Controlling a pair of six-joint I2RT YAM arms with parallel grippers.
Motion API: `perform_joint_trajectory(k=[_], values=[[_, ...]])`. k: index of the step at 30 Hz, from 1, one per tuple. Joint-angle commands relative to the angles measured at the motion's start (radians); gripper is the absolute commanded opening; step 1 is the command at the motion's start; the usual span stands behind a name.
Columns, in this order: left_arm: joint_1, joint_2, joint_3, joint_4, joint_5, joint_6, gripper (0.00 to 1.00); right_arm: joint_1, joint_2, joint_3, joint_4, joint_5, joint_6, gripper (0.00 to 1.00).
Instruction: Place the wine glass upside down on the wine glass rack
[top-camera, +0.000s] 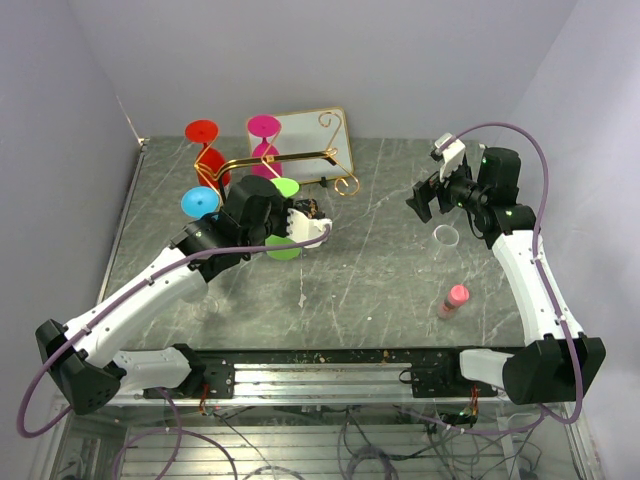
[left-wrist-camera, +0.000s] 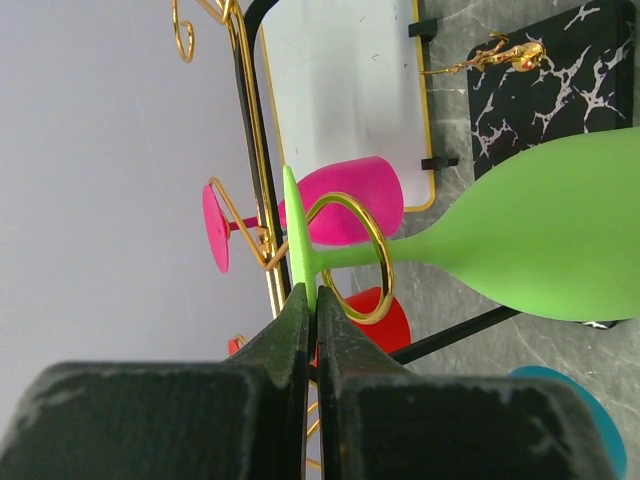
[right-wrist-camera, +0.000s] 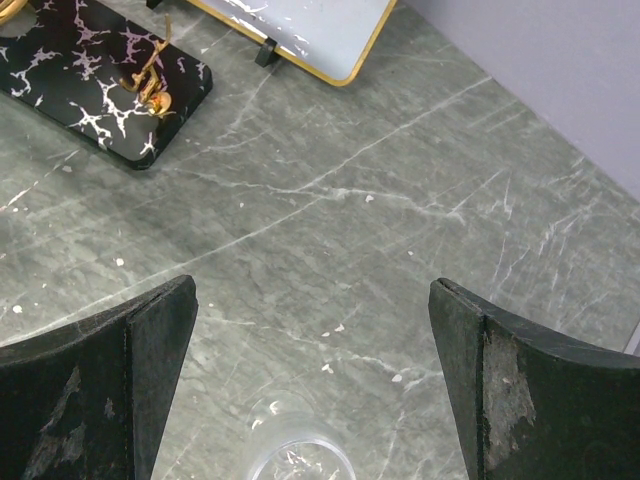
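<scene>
Tabletop of grey marble carries the wine glass rack, gold wire on thin black rods, with a white tray propped behind it. A red glass, a pink glass and a blue glass hang from the rack. The green wine glass is at the rack's near end, off the tabletop and held by its foot. In the left wrist view its stem crosses one of the gold curls. Whether the stem sits inside the slot or only in front of it cannot be told.

The likely trouble is the grip, which catches only the thin edge of the foot. If the stem knocks the curl, the glass may swivel or slide out. Letting go before the foot rests on both wires would probably drop the bowl onto the tabletop. A hard nudge could also rattle the neighbouring glasses.

The left hand has its fingers pressed together on the green foot. The right hand is spread wide and holds nothing. It hangs over a clear cup, well apart from the rack, and a pink bottle lies nearer the arm bases.
</scene>
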Motion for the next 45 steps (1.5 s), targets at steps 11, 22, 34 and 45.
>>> perform_joint_trajectory(k=[11, 22, 34, 45], values=[[0.003, -0.026, -0.002, 0.063, -0.128, 0.047, 0.07, -0.007, 0.014, 0.005, -0.011, -0.007, -0.013, 1.0], [0.002, -0.002, -0.013, 0.06, -0.143, 0.035, 0.07, -0.007, 0.012, 0.007, -0.015, -0.009, -0.013, 1.0], [0.004, 0.024, 0.003, 0.007, -0.094, -0.03, 0.11, -0.007, 0.007, 0.005, -0.013, -0.007, -0.016, 1.0], [0.002, 0.038, 0.037, -0.076, -0.075, -0.062, 0.26, -0.008, 0.012, 0.005, -0.014, -0.006, -0.021, 1.0]])
